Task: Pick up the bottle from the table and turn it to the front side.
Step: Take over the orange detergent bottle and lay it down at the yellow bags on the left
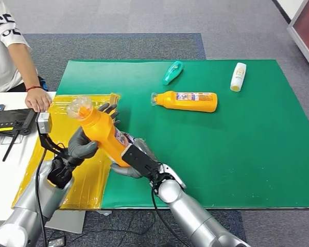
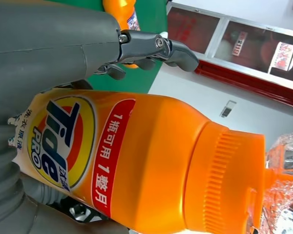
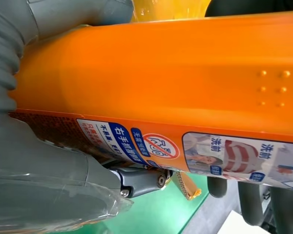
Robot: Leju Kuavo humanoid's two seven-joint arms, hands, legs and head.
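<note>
An orange Tide bottle (image 1: 104, 135) with a clear cap is held up off the table, cap toward the far left, above the seam between the yellow sheet and the green mat. My left hand (image 1: 83, 144) is open around its upper body, thumb in front and dark fingers (image 1: 110, 109) behind. My right hand (image 1: 134, 158) wraps its base from below. In the left wrist view the bottle (image 2: 137, 156) shows its Tide logo side. The right wrist view shows the bottle (image 3: 167, 83) with its blue back label against my right hand (image 3: 45, 180).
A second orange bottle (image 1: 187, 101) lies on the green mat (image 1: 238, 154), with a teal bottle (image 1: 172, 72) and a white bottle (image 1: 238, 76) farther back. A yellow sheet (image 1: 83, 180) covers the left. A person's hand (image 1: 37, 99) rests by a black device (image 1: 11, 119) on the white table.
</note>
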